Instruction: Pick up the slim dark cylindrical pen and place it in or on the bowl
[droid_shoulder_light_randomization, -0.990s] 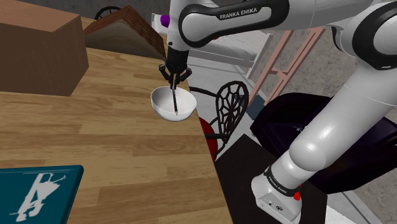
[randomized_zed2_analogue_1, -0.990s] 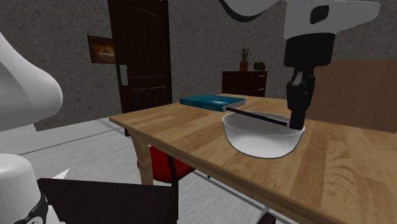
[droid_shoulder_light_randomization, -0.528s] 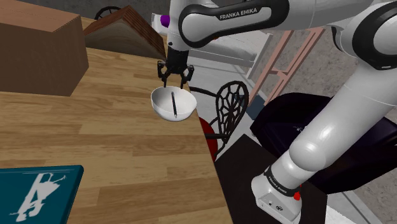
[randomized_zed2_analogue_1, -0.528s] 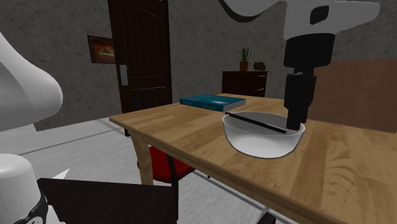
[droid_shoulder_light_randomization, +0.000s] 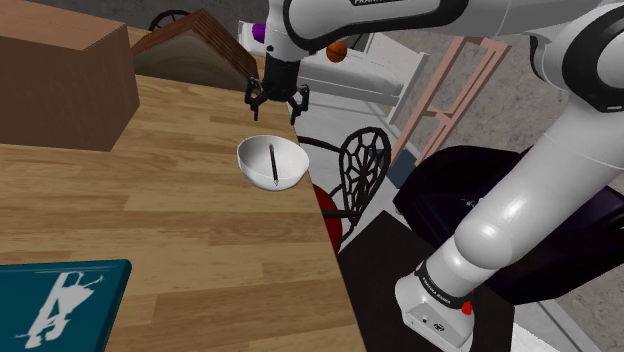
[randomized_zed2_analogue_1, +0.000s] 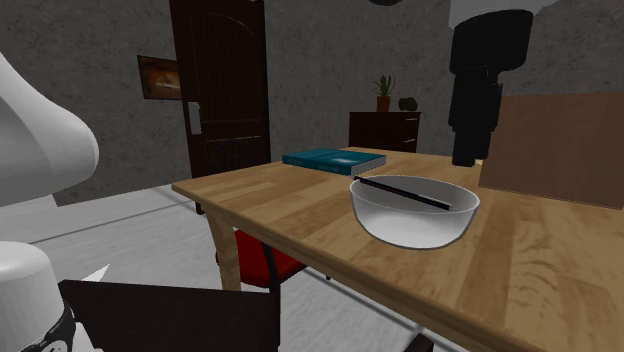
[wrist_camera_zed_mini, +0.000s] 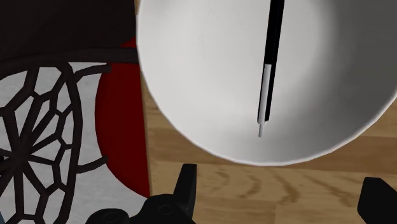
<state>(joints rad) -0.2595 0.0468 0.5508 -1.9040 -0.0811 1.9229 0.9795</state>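
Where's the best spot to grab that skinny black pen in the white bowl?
Probably mid-shaft on the slim black pen, coming straight down from above. It lies slanted inside the round white bowl, whose curved walls block any side approach, so the jaws should close across its thin width.

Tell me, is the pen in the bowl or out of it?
In. The pen lies slanted inside the white bowl, and the open gripper hangs above it, not touching.

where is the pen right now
In the shoulder view the pen lies inside the white bowl, near the table edge, just below the pincer.
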